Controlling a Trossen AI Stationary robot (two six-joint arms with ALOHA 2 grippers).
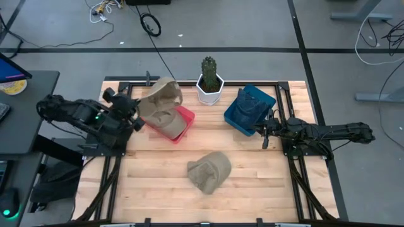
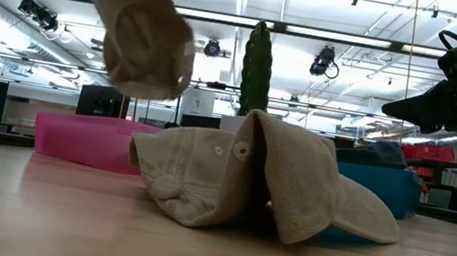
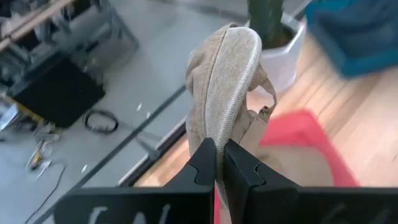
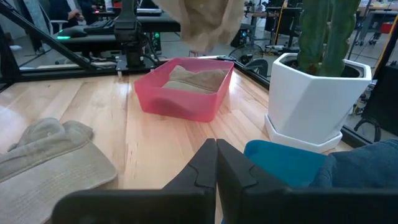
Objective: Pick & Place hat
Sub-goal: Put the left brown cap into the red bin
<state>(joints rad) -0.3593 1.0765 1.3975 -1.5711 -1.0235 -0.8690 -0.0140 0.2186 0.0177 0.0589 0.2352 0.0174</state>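
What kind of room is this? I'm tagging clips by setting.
Most likely a robotics lab or workshop: a wooden table on a dark metal frame, loose cables on the floor, and bare ceiling lights and ducts in the room behind.

A tan cap (image 1: 165, 94) hangs in the air above the pink bin (image 1: 183, 125), pinched by its brim, its crown drooping below. Inside that bin lies another tan hat (image 4: 194, 79), folded flat. A third tan cap (image 1: 209, 170) rests crumpled on the wooden tabletop (image 1: 252, 176), well apart from the bin toward the front edge, its brim folded over the crown. A blue bin (image 1: 238, 120) holds dark blue hats (image 1: 254, 101).
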